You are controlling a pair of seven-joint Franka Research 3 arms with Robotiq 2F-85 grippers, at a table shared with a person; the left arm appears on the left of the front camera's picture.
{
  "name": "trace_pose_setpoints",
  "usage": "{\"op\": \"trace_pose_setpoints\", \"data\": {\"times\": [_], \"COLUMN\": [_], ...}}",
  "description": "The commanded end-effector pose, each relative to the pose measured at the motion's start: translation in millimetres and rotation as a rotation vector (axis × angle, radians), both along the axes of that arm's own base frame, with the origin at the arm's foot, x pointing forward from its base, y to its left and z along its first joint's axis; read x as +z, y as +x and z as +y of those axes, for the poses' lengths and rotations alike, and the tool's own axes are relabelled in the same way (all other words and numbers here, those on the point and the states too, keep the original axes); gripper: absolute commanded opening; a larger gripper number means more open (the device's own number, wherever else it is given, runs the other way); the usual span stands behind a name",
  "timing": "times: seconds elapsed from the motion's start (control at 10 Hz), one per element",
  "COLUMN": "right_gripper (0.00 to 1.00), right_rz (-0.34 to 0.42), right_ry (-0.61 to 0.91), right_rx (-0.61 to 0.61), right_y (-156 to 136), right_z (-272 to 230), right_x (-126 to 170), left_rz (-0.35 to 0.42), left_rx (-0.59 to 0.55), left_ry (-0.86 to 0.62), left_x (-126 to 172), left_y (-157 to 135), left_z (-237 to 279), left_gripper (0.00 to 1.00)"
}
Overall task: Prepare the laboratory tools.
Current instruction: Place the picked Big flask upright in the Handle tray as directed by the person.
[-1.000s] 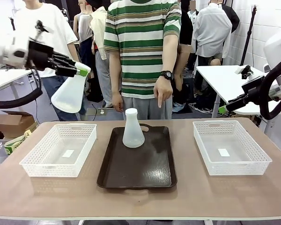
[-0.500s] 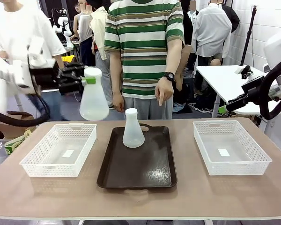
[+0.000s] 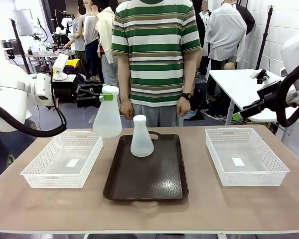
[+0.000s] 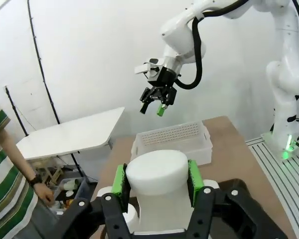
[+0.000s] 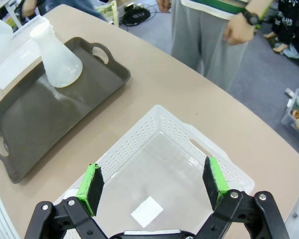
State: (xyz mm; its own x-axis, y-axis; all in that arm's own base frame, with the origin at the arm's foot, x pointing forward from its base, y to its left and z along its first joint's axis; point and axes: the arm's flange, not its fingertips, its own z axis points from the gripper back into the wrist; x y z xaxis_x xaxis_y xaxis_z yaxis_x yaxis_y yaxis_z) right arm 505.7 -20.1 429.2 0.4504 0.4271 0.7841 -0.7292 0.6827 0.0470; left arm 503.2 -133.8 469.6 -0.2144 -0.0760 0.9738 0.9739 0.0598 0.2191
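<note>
One flask [image 3: 141,137] stands centre frame on the tray [image 3: 145,174]; left tool [image 3: 103,96] grasps another flask [image 3: 107,119] by its neck, upper left; right tool [image 5: 154,185] released.

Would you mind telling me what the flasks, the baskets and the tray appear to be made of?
Flasks: frosted translucent white, probably plastic, matte.
Baskets: white plastic, moulded mesh walls.
Tray: dark brown, likely plastic; smooth, slightly glossy, reflecting light.
</note>
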Motion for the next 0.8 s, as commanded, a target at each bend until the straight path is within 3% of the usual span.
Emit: {"op": "trace_pose_setpoints", "data": {"times": [0.0, 0.2, 0.4, 0.7], "right_gripper": [1.0, 1.0, 1.0, 1.0], "right_rz": [0.0, 0.0, 0.0, 0.0], "right_ry": [0.003, 0.003, 0.003, 0.003], "right_rx": [0.008, 0.008, 0.008, 0.008], "right_y": [-0.5, -0.5, -0.5, -0.5], "right_z": [-0.2, -0.2, -0.2, -0.2], "right_x": [-1.6, -1.6, -1.6, -1.6], "left_rz": [0.049, 0.053, 0.05, -0.093], "left_rx": [-0.011, -0.125, -0.164, -0.284], "left_ry": [0.015, -0.052, -0.06, -0.029], "left_x": [-15.4, -39.4, -48.5, -61.3], "left_y": [9.1, 8.0, -4.1, -25.5], "left_z": [-4.9, -31.6, -40.5, -52.2], "left_gripper": [0.0, 0.0, 0.0, 0.0]}}
